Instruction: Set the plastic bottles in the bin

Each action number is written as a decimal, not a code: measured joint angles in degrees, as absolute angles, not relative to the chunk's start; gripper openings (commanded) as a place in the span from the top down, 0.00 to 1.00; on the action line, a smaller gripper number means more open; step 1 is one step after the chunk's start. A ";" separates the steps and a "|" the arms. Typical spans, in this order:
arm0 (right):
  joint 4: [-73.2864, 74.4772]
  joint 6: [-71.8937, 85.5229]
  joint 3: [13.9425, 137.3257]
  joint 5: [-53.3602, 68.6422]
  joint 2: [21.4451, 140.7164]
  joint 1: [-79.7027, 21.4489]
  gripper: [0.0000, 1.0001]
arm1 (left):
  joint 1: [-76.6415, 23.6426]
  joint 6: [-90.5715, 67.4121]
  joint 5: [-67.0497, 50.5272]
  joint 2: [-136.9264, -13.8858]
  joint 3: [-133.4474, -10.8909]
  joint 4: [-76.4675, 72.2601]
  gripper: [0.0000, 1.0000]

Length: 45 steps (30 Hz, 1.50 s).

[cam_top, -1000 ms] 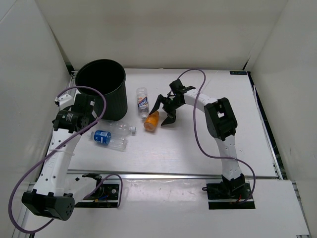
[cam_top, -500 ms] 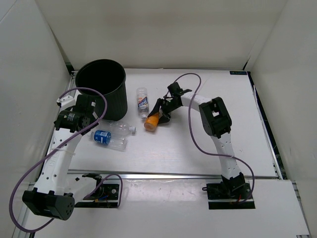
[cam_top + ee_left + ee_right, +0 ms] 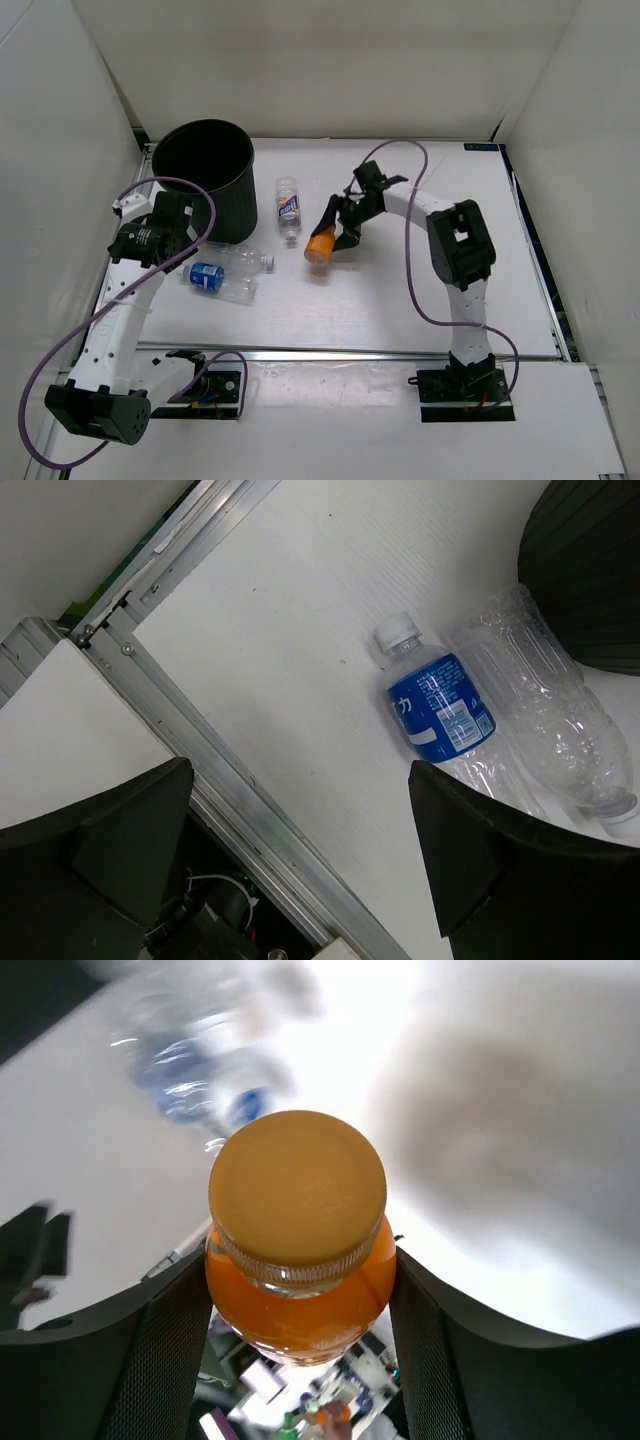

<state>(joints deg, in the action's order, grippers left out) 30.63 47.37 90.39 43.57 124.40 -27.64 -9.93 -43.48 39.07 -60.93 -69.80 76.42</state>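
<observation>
Right pincer (image 3: 338, 228) grips the orange bottle (image 3: 320, 244) by its body, to the right of the bin (image 3: 226, 214). Left pincer (image 3: 300, 780) is spread wide and empty over 2 bottles lying side by side on the tabletop (image 3: 400, 290): blue-label (image 3: 438, 705) and plain clear (image 3: 545, 710).

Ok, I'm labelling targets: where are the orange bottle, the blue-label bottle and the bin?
orange bottle (image 3: 297, 1192), right wrist view, on its cap.
blue-label bottle (image 3: 440, 705), left wrist view, on its label.
bin (image 3: 232, 212), top external view, on its outer wall.
</observation>
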 measured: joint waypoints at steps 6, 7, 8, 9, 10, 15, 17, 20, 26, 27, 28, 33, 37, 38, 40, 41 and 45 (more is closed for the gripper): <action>34.33 46.19 113.51 42.68 119.94 -26.55 0.85 | -9.54 -44.86 40.10 -60.86 -69.80 76.77 0.00; 33.30 46.48 120.11 43.29 120.99 -26.59 0.85 | -9.50 -45.06 40.12 -60.86 -69.80 76.79 0.00; 32.42 47.70 128.68 44.40 122.69 -26.70 0.85 | -9.37 -45.23 40.12 -60.86 -69.80 76.84 0.00; 29.91 48.95 133.91 45.54 124.16 -26.79 0.85 | -9.19 -45.32 40.10 -60.86 -69.80 76.84 0.00; 25.65 51.09 138.65 46.74 125.29 -26.98 0.85 | -9.08 -45.50 40.10 -60.86 -69.78 76.86 0.00; 7.94 61.30 141.91 51.66 127.31 -28.40 0.85 | -8.82 -45.95 39.00 -61.28 -68.90 76.99 0.00; 3.42 63.83 143.52 51.99 130.76 -29.06 0.88 | -8.80 -46.09 37.74 -61.98 -68.73 77.14 0.00; 0.95 65.76 143.55 51.03 134.82 -30.09 0.88 | -8.80 -45.80 35.68 -62.94 -68.73 77.19 0.00; -0.69 62.30 142.61 45.08 135.92 -31.81 0.88 | -8.80 -43.66 31.97 -64.36 -70.37 77.60 0.00; -1.48 61.67 142.61 43.97 135.66 -32.01 0.88 | -8.80 -43.24 31.20 -64.51 -70.91 77.56 0.00; -2.13 60.97 142.63 43.03 135.35 -32.25 0.88 | -8.80 -42.89 30.59 -64.55 -71.35 77.54 0.00; -4.51 56.21 142.67 37.30 133.19 -33.67 0.88 | -8.80 -41.54 28.36 -64.55 -72.07 77.58 0.00; -4.62 50.70 142.78 33.30 131.92 -36.27 0.88 | -8.80 -40.82 26.61 -64.69 -72.20 77.58 0.00; -4.64 49.19 143.20 32.40 131.92 -37.26 0.88 | -8.80 -40.66 26.11 -64.82 -72.29 77.58 0.00; -4.45 46.06 143.46 30.52 131.92 -39.33 0.88 | -8.80 -40.42 25.47 -65.04 -72.29 77.58 0.00; -4.43 44.27 143.48 29.32 131.92 -40.53 0.88 | -8.80 -40.32 25.06 -65.14 -72.29 77.56 0.00; -3.14 37.01 143.48 25.17 131.92 -45.01 0.87 | -9.32 -39.83 23.99 -65.21 -72.29 77.58 0.00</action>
